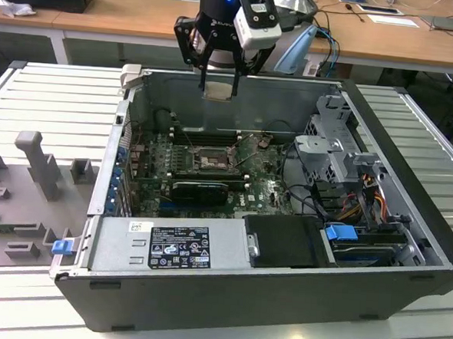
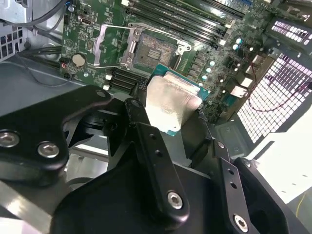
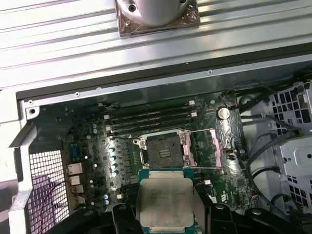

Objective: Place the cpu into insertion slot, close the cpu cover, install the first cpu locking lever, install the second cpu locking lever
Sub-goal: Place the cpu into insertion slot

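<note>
- Gripper (image 1: 217,88) is seen clenched on the cpu (image 1: 217,92), which is held by two opposite edges above the inside of the open computer case (image 1: 242,293).
- In both wrist views the cpu (image 2: 170,105) (image 3: 165,202) is shown flat between the black fingers (image 2: 144,126), pale metal face outward, with a green rim around it.
- The chip is held apart from the board, well above the insertion slot (image 1: 210,161), and nothing is seated in it.
- The insertion slot (image 3: 163,151) (image 2: 152,52) is left uncovered, and its pale contact field is exposed.
- The cpu cover (image 3: 204,148) (image 2: 112,46) is swung open and lies just beside the slot, hinged at one edge.
- Long black memory sockets (image 3: 148,119) are set in a row near the slot, on the side towards the case's far wall.
- The case is laid on its side on a slatted grey table (image 1: 54,97).
</note>
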{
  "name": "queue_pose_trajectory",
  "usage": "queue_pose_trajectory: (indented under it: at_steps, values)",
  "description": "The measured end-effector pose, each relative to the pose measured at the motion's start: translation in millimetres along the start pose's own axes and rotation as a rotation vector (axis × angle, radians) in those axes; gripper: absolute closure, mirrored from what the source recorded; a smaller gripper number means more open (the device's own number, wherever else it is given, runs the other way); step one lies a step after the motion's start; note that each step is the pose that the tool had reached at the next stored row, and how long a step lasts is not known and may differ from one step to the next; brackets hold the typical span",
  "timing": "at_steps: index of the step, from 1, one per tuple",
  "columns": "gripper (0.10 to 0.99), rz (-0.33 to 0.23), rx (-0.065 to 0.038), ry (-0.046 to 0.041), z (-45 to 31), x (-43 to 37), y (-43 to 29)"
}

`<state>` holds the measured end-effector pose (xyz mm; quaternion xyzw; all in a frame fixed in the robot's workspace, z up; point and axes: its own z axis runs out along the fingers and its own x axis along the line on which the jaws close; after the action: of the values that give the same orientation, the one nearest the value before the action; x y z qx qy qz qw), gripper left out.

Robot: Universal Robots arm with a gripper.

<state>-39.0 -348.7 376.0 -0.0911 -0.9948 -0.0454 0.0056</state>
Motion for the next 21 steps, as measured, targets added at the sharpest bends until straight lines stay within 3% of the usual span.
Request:
queue_pose_trajectory:
  at_steps: [21]
  values:
    - [0.561,0.122,-0.002,-0.011,0.4,0.0,0.0]
